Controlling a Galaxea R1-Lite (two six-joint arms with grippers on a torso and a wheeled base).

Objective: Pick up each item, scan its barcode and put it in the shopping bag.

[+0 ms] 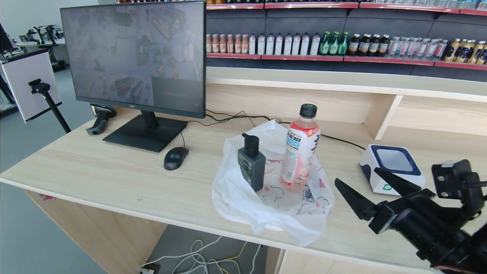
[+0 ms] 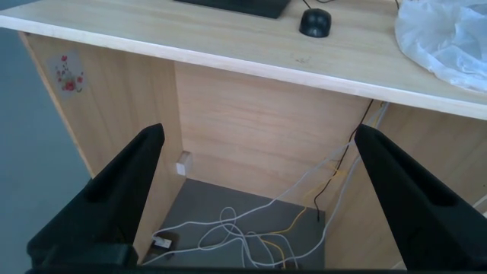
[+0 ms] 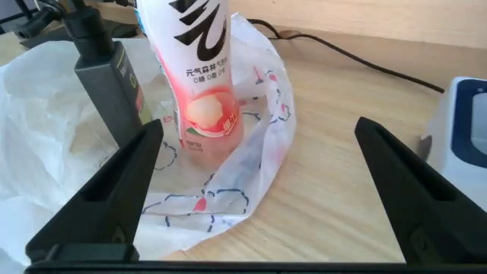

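Bottle [image 1: 299, 152] and pump dispenser [image 1: 251, 163] stand atop the flattened shopping bag [image 1: 236, 198] — right end effector [image 1: 356, 174], spread wide and empty, faces them, likely after placing them.

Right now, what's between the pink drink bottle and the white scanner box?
Head view: rim of the white plastic bag, then bare wooden counter with a black cable.

Head camera looks down on the desk [image 1: 114, 171], bag [image 1: 236, 198] centred; right wrist views that bag close, left wrist faces under the desk.
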